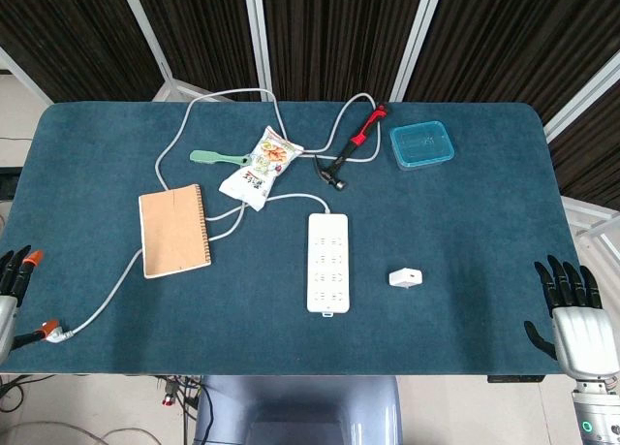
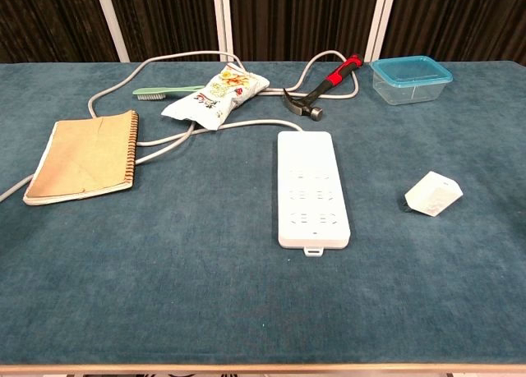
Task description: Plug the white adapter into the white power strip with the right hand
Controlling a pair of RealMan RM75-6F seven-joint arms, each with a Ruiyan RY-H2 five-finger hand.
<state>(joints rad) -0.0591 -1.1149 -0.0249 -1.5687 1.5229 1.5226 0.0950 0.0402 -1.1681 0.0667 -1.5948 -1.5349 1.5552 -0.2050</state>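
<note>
The white power strip [image 1: 327, 262] [image 2: 312, 188] lies flat in the middle of the blue table, its grey cable running off toward the far left. The small white adapter [image 1: 406, 277] [image 2: 433, 194] rests on the cloth to the strip's right, a short gap between them. My right hand [image 1: 576, 314] hangs off the table's right edge, fingers spread and empty, well away from the adapter. My left hand [image 1: 12, 288] shows only partly at the left edge, fingers apart, holding nothing. Neither hand appears in the chest view.
A brown spiral notebook [image 1: 174, 230] [image 2: 85, 156] lies left of the strip. Behind it are a snack bag [image 1: 258, 166] [image 2: 217, 94], a green brush [image 1: 216, 157], a red-handled hammer [image 1: 351, 146] [image 2: 320, 88] and a blue-lidded container [image 1: 421, 144] [image 2: 410, 78]. The cable's plug end [image 1: 48, 329] sits front left.
</note>
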